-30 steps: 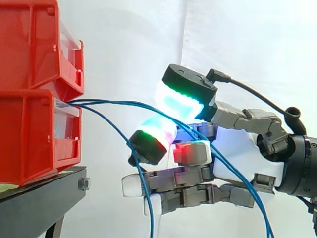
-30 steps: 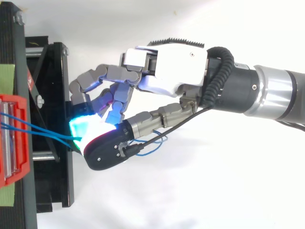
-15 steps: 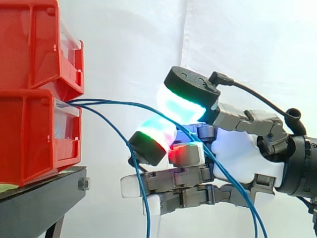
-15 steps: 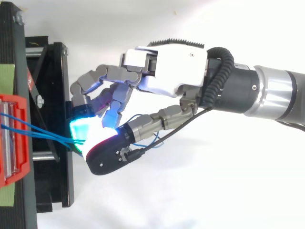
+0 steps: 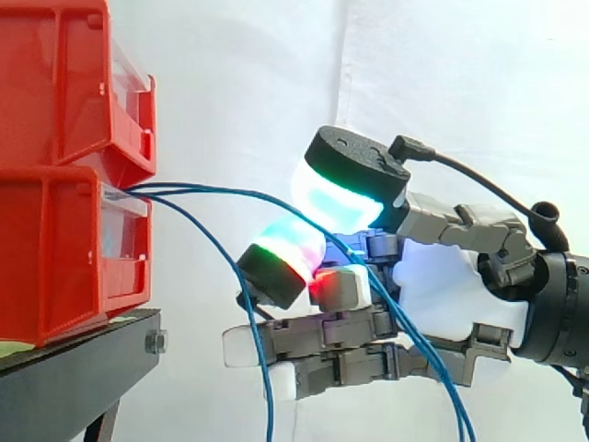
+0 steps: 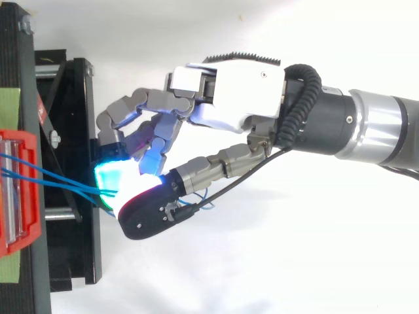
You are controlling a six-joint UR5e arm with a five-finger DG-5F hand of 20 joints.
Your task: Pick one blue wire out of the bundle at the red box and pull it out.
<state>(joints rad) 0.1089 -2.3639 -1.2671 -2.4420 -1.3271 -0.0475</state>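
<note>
Support: black stand (image 5: 87, 354), with a bolt (image 5: 155, 343) at its front corner.
Directly on it: lower red bin (image 5: 55, 249), reaching almost to the front edge.
Stacked above: upper red bin (image 5: 55, 83), resting on the lower one.

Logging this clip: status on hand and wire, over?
Hand shut on more than one blue wire, off the red box. Other wires hang loose. Nothing blocking.

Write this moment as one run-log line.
hand pinches blue wires | wires enter red box | pull not done
</note>
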